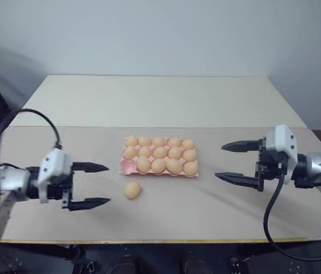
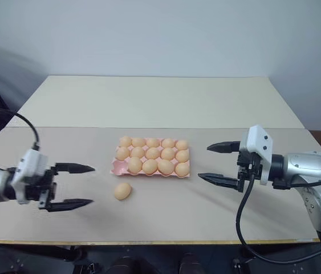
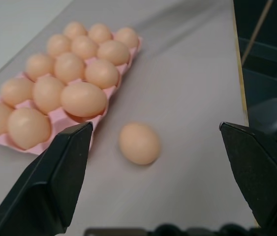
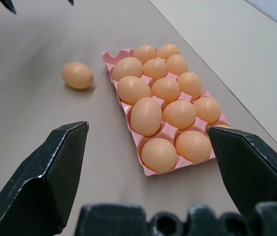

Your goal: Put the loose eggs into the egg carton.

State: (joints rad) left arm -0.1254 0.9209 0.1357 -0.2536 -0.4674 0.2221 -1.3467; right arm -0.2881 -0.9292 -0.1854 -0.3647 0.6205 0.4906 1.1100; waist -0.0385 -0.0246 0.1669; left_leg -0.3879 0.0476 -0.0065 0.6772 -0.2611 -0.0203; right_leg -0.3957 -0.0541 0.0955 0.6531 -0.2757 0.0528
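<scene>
One loose egg (image 1: 131, 190), tan-orange, lies on the table just in front of the egg carton's front left corner. The egg carton (image 1: 127, 167) is a pale pink tray with eggs in nearly every cup; the front left corner cup looks empty. My left gripper (image 1: 108, 184) hovers open to the left of the loose egg, fingers pointing at it, a short gap away. In the left wrist view the egg (image 3: 139, 143) lies ahead between the spread fingers. My right gripper (image 1: 219, 161) hangs open to the right of the carton, holding nothing.
The carton sits mid-table on a grey-beige board (image 1: 206, 217) whose front edge runs close below the grippers. A cream tabletop (image 1: 160, 97) extends behind it to the wall. Black cables (image 1: 271, 211) hang from both arms.
</scene>
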